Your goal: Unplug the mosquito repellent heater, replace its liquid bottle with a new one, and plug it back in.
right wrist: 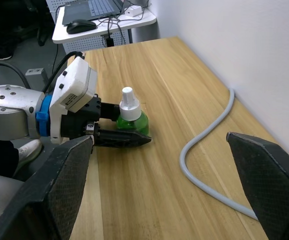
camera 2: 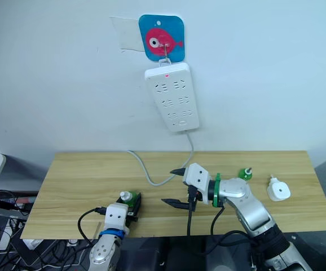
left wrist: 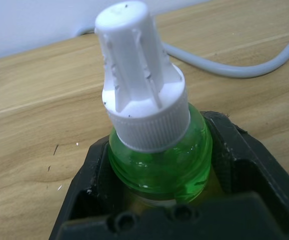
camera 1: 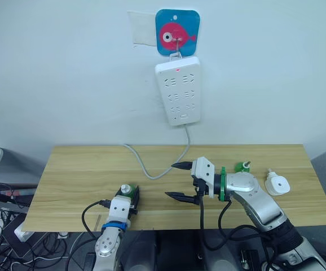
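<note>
Just two green bottles (camera 1: 127, 191) (camera 1: 242, 166), one heater (camera 1: 277, 183), one table (camera 1: 73, 169).

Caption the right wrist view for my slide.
Left gripper clamps a green capped bottle on the wooden table.

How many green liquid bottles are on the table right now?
2. One capped green bottle sits clamped in the left hand near the table's front edge. The other green bottle stands further back, between the open right hand and the white heater.
</note>
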